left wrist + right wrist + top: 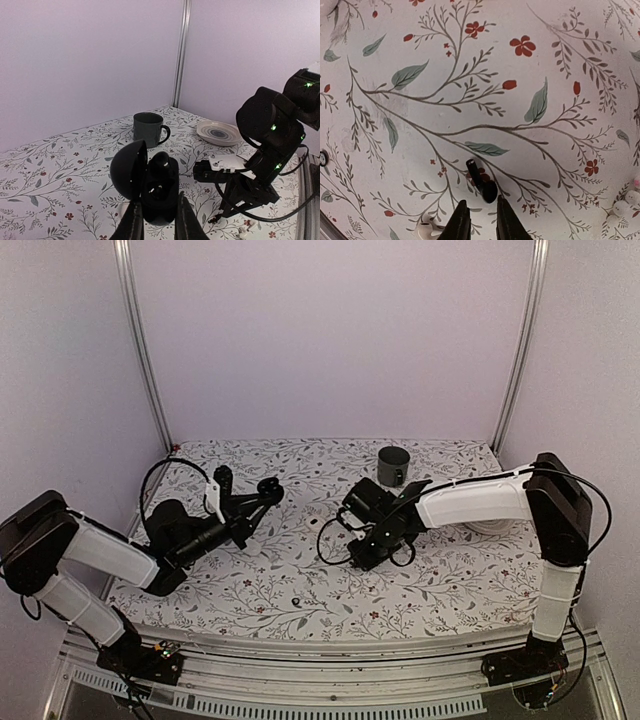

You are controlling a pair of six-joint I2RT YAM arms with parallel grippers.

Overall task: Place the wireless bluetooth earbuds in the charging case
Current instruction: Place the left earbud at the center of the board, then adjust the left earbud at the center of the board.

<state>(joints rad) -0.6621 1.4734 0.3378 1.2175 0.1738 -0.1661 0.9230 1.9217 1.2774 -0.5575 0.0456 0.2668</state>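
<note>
Right wrist cam first: one black earbud (481, 182) lies flat on the floral cloth (560, 150), right at the mouth of the right gripper (481, 204). It's glossy, with a thin stem pointing away from the jaws and a fat rounded head nearest the tips. The jaws sit narrow, but the gap looks a touch wider than the bud's head, so I'd say they're apart and not pinching it. A small white piece (427, 230) sits just outside the left-hand finger in that view.

Left wrist cam: the left gripper (159, 212) is clamped on the charging case (159, 192), with the two fingers pressing its sides low down and the case standing up between them. It's black, rounded and shiny, with the lid (129, 169) flipped open on the left side of the jaws, like a little dome. A dark nub (161, 161) pokes up out of the base above the fingers. It might be the other bud, but I honestly can't tell.

Well beyond the jaws I see a grey mug (148, 129) and a white plate (218, 132), with the right arm (265, 145) off to the right.
</note>
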